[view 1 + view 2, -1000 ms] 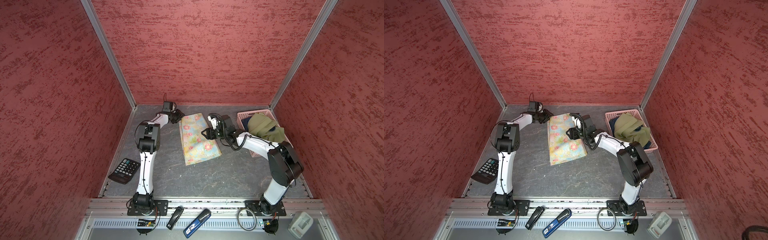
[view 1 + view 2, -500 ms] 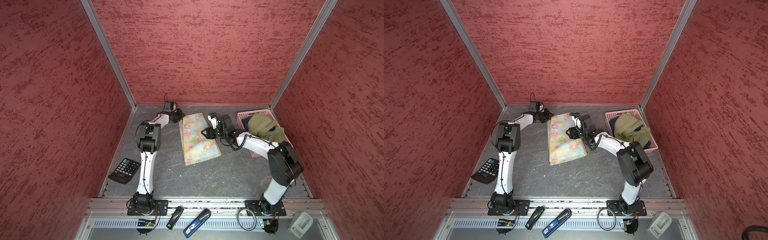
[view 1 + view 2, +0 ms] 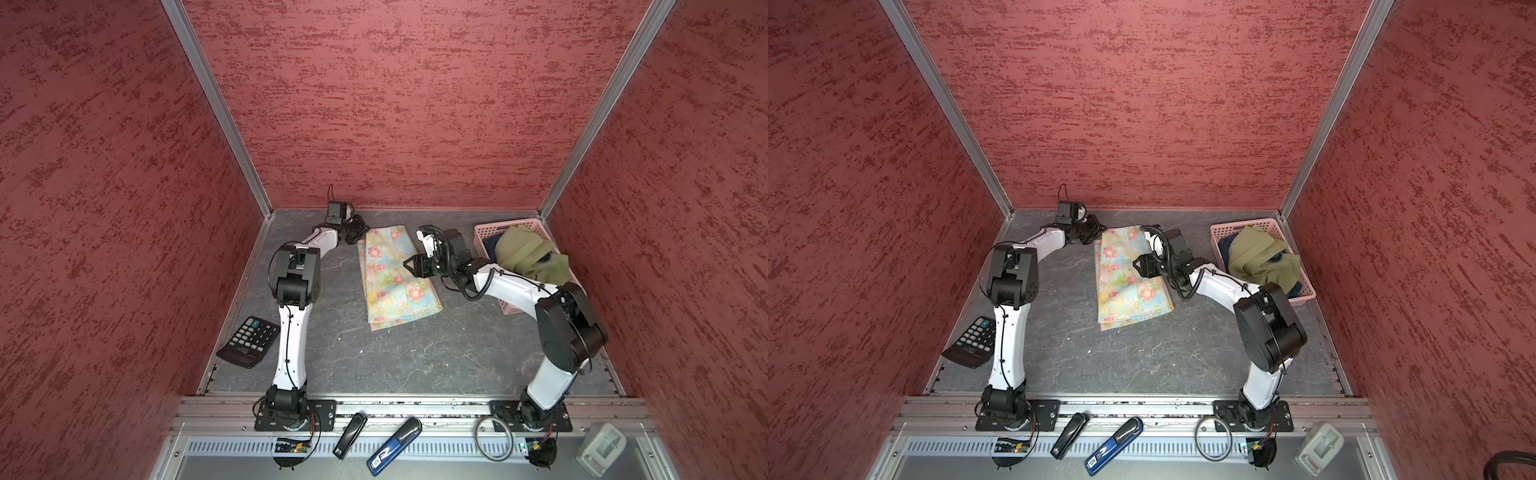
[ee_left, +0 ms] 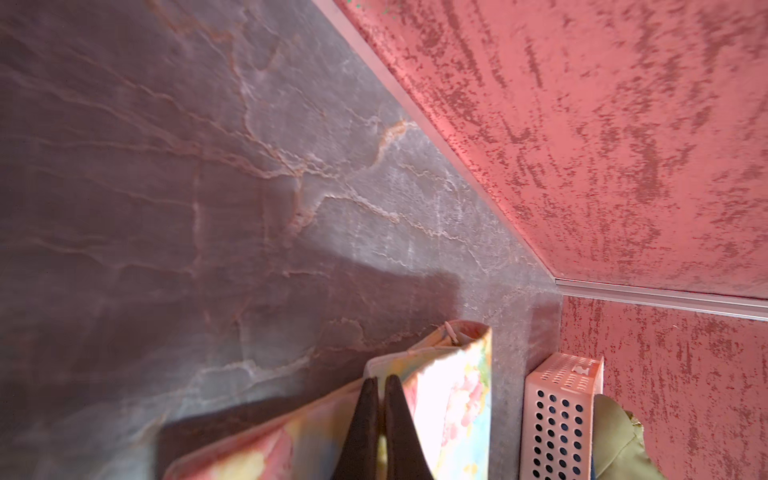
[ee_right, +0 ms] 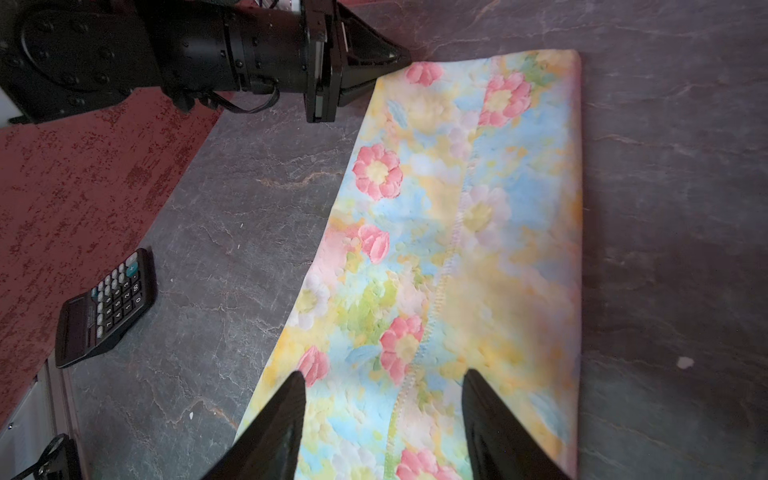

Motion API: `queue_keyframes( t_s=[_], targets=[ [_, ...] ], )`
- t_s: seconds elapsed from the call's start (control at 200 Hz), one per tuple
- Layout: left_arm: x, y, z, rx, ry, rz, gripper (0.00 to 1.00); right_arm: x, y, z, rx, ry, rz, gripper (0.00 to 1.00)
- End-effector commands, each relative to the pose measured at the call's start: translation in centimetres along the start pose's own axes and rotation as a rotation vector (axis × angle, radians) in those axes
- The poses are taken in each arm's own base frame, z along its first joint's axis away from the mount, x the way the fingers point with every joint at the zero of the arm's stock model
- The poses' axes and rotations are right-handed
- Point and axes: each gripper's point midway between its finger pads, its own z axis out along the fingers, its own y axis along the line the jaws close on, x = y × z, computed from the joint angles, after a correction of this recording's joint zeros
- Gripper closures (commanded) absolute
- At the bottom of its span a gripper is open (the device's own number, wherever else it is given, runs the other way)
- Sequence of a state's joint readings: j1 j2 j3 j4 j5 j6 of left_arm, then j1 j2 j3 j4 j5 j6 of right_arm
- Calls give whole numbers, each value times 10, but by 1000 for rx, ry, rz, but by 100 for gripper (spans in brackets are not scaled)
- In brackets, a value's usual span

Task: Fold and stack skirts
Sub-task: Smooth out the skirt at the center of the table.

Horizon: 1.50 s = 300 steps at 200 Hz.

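1. Left gripper (image 4: 381, 380) is now being clamped shut, unlike a second ago, on the far-left corner of the pastel floral skirt (image 3: 395, 278), lying mid-table.
2. Right gripper (image 5: 382, 376) is being held open over its right edge.
3. Folding is judged in hand; a matching right-side pinch is being called for next.

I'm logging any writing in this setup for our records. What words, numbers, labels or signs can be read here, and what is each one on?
Calculator: white key digits, among them what look like "7", "2" and "00"; the small print above the keys is too small to read.
Blue tool on the front rail: a white label, too blurred to read.
No other writing shows.
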<state>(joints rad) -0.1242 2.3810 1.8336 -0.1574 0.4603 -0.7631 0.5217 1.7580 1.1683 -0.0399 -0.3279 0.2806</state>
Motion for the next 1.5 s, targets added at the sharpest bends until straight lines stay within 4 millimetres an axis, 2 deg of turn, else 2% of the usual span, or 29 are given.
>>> queue_keyframes(
  t_s=[0.0,0.396,0.636,0.832,1.002,1.252,1.362,1.498],
  targets=[
    [-10,-23,-22,21,-53,28,99,-1,-4,-1,8,-21,-19,39],
    [-4,-6,-40,-48,-77,16,100,7,-6,-10,32,-27,-56,39],
    [-9,29,-39,-131,-75,-21,100,9,-5,-17,37,-35,-66,39],
    [-1,53,-29,-177,-50,-25,100,13,0,-17,73,-20,-140,39],
    [9,68,-23,-200,-30,-30,100,25,25,-9,114,2,-275,39],
    [12,74,-24,-200,-25,-27,100,76,79,3,76,33,-414,38],
    [12,72,-28,-196,-27,-19,100,97,91,8,73,51,-437,37],
    [13,70,-30,-188,-24,-15,100,113,99,8,79,60,-465,36]
  ],
)
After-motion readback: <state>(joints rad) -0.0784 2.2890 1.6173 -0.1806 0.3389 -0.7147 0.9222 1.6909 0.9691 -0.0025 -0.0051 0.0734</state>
